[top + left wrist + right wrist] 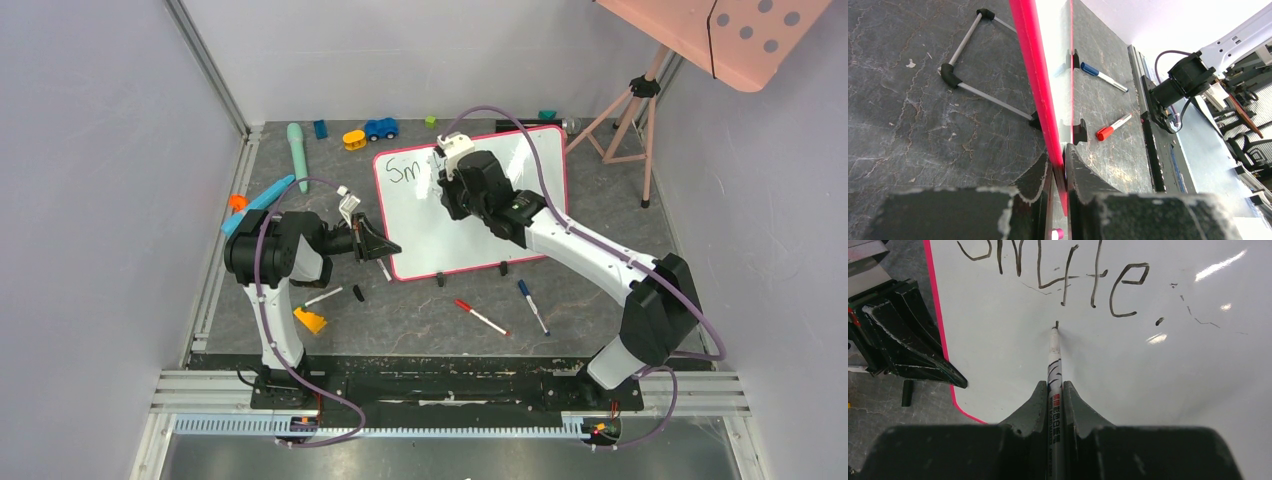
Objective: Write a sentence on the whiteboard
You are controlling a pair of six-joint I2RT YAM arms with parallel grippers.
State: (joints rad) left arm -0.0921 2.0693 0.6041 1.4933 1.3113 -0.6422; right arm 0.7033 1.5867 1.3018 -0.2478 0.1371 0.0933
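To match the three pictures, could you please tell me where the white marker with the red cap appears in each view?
Top external: the white marker with the red cap lies on the dark table below the glossy white whiteboard.
Left wrist: right of centre, beside the board's black foot.
Right wrist: not in it.
Shared landmark: the whiteboard's pink-red frame, in all three.

sentence [1066, 277] top cropped, marker [1054, 357] rear hidden
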